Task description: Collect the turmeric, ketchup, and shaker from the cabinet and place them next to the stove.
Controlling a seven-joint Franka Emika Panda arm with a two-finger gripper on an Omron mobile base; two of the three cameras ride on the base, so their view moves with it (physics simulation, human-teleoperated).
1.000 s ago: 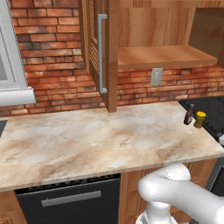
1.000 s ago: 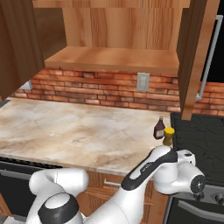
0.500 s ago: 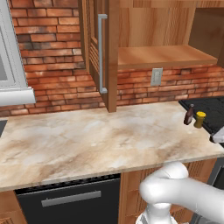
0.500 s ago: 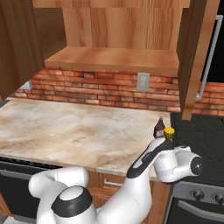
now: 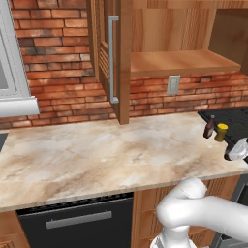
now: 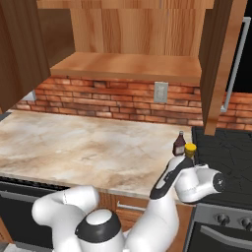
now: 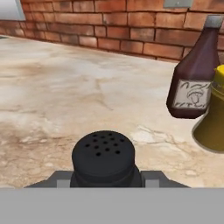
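Note:
The black shaker [image 7: 103, 157] fills the low centre of the hand view, its perforated top facing the camera, and my gripper [image 7: 105, 181] is shut on it. Just beyond on the marbled counter [image 5: 97, 155] stand the maroon ketchup [image 7: 194, 74] and the yellow turmeric [image 7: 213, 118], side by side. The base views place the ketchup [image 5: 209, 127] [image 6: 179, 144] and turmeric [image 5: 221, 132] [image 6: 190, 150] at the left edge of the black stove [image 5: 230, 116] [image 6: 226, 157]. My hand [image 5: 237, 150] hovers low at the counter's front edge near them. The cabinet shelf [image 5: 179, 62] [image 6: 128, 66] is bare.
The cabinet's slatted door with its grey handle [image 5: 112, 58] stands open above the counter. A wall outlet [image 6: 160, 91] sits in the brick backsplash. A black dishwasher front [image 5: 72, 223] lies below the counter on the left, and another open door [image 6: 219, 64] hangs over the stove edge.
My hand with the shaker has risen slightly and come into the right edge of the left base view, close to the ketchup and turmeric. The bottles have not moved.

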